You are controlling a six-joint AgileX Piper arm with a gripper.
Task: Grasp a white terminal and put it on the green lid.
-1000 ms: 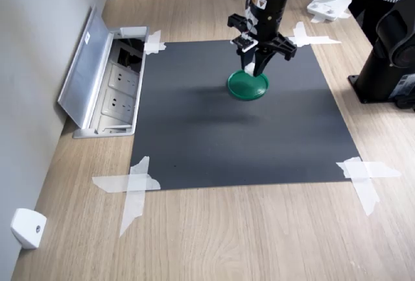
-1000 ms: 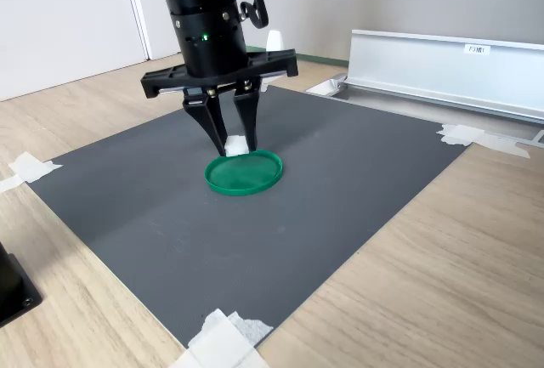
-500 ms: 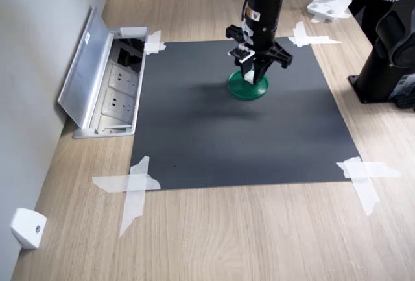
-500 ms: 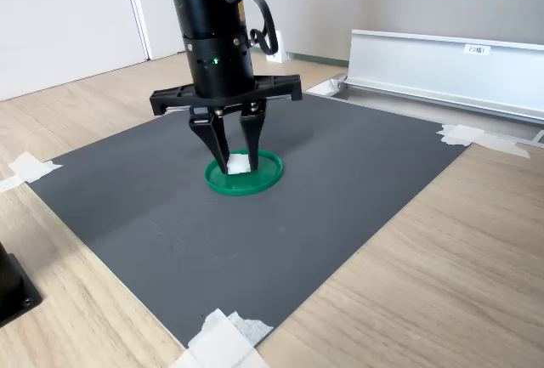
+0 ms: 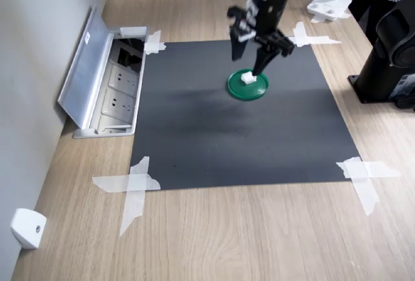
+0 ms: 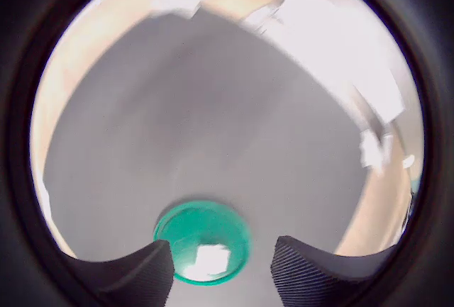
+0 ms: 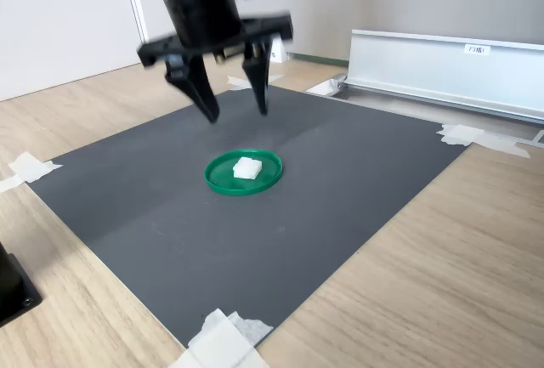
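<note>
The white terminal (image 5: 248, 78) (image 7: 246, 167) (image 6: 211, 259) lies on the green lid (image 5: 248, 87) (image 7: 223, 181) (image 6: 193, 223), a flat round disc on the dark mat. My gripper (image 5: 249, 56) (image 7: 235, 110) (image 6: 221, 273) hangs above the lid, open, with nothing between its fingers. In the wrist view the two dark fingertips (image 6: 128, 273) frame the lid and the terminal from above, clear of both.
The dark mat (image 5: 240, 132) is taped to a wooden table at its corners with white tape (image 5: 134, 187). An open metal socket box (image 5: 107, 86) sits at the first exterior view's left. A black stand base (image 5: 389, 67) stands at the first exterior view's right.
The gripper has opened, left the terminal on the lid, and risen well above it. Half a second ago it was low over the lid with the terminal between its fingers.
</note>
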